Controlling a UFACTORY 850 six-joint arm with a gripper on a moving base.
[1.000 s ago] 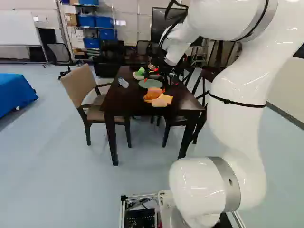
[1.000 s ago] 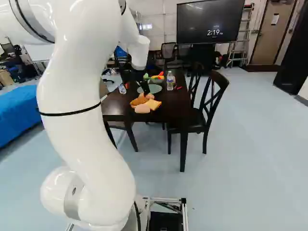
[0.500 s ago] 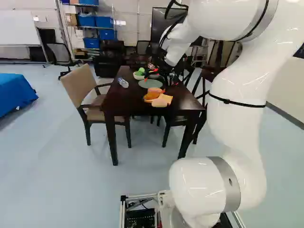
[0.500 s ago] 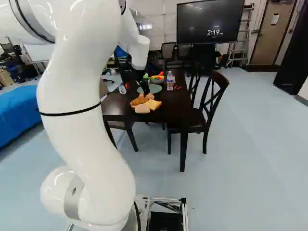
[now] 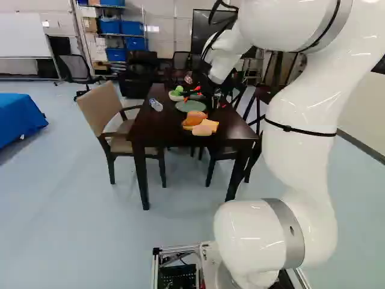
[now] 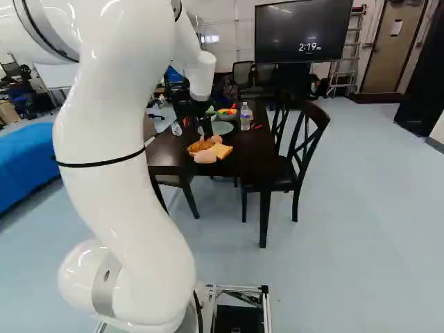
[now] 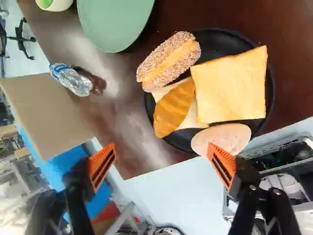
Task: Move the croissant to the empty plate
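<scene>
The arm (image 6: 132,187) rises closest of all, curving up and over the table (image 5: 157,127), with the tool (image 6: 208,129) hanging above it. In the wrist view the tool (image 7: 160,155) is spread wide, its orange pads (image 7: 103,164) well apart.

By the table's near edge sits the black plate (image 7: 210,44), crowded with bread. A pale bun (image 7: 222,137) lies at its near side, a square slice of toast (image 7: 232,85) toward the right. The croissant (image 7: 173,107) is on this plate too, ahead of the tool — on top of a white slice (image 7: 190,117), toward the table's left edge. A sesame roll (image 7: 168,61) lies at the plate's far side, beside the croissant.

Farther along is the green plate (image 7: 115,22), with a water bottle (image 7: 72,80) on its side near the left edge. Then come a bowl of green food (image 5: 175,96) and, toward the right edge, an upright bottle (image 6: 245,116). A tan chair (image 5: 101,109) stands at the left edge, a dark chair (image 6: 297,163) at the right — and beyond everything, a big black screen (image 6: 302,31).
</scene>
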